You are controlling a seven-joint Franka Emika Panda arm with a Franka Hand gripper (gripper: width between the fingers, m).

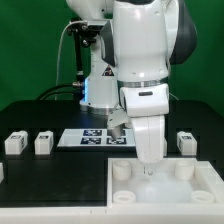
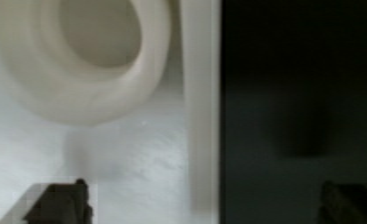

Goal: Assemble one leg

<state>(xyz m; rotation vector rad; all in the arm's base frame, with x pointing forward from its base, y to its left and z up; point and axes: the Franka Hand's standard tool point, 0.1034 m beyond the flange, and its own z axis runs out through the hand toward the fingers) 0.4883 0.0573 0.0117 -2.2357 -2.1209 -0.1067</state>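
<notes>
Exterior view: gripper (image 1: 150, 168) poised low over white tray (image 1: 160, 200), near its 12 o'clock edge; nearest leg (image 1: 186, 142) loose on counter (image 1: 40, 120) at tray's 1 o'clock. Wrist view: fingers (image 2: 59, 200) spread wide, empty, apparently straddling tray edge.

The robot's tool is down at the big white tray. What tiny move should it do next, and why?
Probably rise, still open, off the rim of the white tray. The tool is open and empty, and it straddles that rim, with tray on one side and the dark table on the other. The legs lie loose on the table, so the tray can stay where it is while the tool goes to them.
</notes>
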